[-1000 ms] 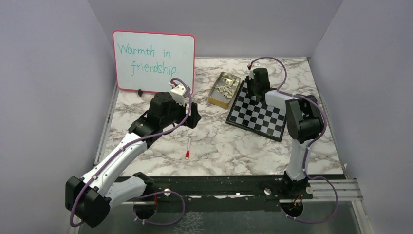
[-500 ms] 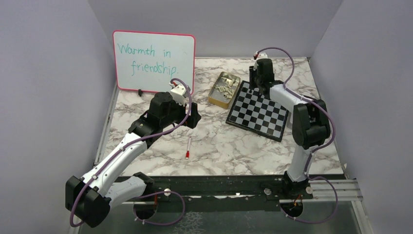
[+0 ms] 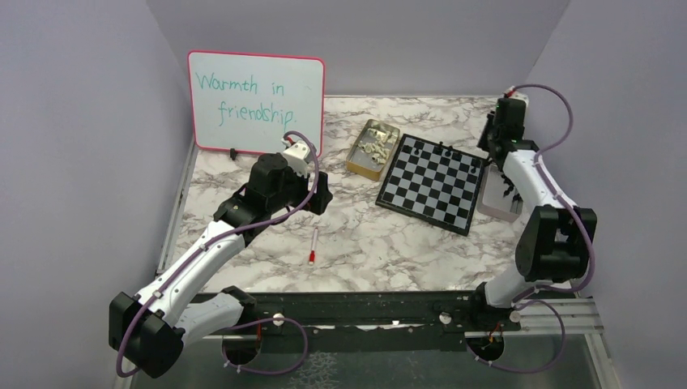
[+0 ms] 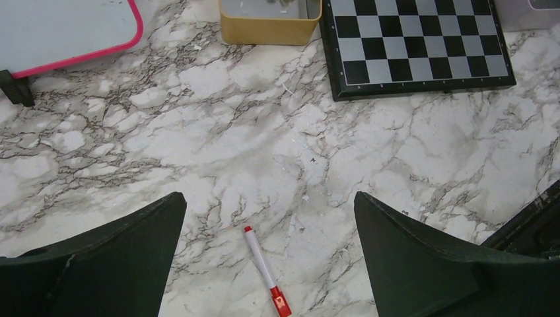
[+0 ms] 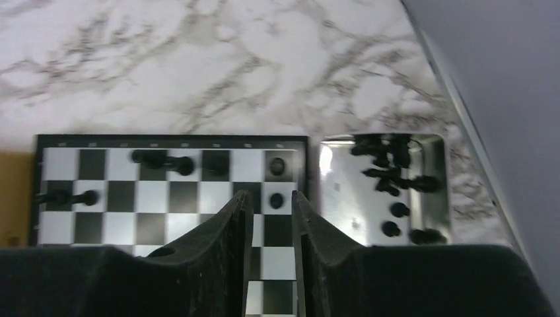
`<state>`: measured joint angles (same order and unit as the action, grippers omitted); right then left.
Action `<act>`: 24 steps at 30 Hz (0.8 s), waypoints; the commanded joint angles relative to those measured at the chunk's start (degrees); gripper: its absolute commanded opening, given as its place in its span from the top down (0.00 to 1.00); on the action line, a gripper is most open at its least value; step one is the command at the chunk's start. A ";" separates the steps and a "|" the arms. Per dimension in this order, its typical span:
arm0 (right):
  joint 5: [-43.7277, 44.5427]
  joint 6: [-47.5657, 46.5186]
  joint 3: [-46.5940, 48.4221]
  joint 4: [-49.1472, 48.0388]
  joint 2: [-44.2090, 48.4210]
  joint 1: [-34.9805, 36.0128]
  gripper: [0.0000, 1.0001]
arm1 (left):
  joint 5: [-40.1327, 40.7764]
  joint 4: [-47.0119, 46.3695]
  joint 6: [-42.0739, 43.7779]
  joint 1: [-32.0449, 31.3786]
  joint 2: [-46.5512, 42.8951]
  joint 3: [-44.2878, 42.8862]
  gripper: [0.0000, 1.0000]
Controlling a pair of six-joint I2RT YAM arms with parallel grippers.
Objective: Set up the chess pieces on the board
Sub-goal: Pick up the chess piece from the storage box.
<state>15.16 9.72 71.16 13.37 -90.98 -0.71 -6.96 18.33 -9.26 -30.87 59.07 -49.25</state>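
Right arm shift.
The right tool (image 5: 267, 195) has swung from the board's (image 3: 433, 182) far left corner to beyond its right edge.

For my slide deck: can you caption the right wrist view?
Empty right gripper facing the chessboard, a few black pieces on it, more in the metal tray alongside.

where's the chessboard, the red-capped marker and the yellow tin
chessboard (image 3: 431, 193), top external view, an empty square near its middle
red-capped marker (image 4: 265, 269), left wrist view, its white barrel
yellow tin (image 4: 267, 30), left wrist view, its near side wall
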 commanded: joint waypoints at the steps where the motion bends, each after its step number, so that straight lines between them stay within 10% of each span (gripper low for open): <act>1: -3.04 -0.32 -2.48 6.73 -0.36 -6.32 0.68 | 1.11 0.38 1.12 -0.37 -0.81 0.12 0.01; 24: 7.93 -9.10 3.38 9.07 -16.24 -12.54 0.66 | 0.75 -0.22 1.83 -2.15 -0.98 0.39 0.02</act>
<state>22.06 2.00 72.38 22.13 -106.61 -11.38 -6.85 18.59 -8.43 -32.56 59.05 -49.25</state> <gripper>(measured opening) 0.347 0.985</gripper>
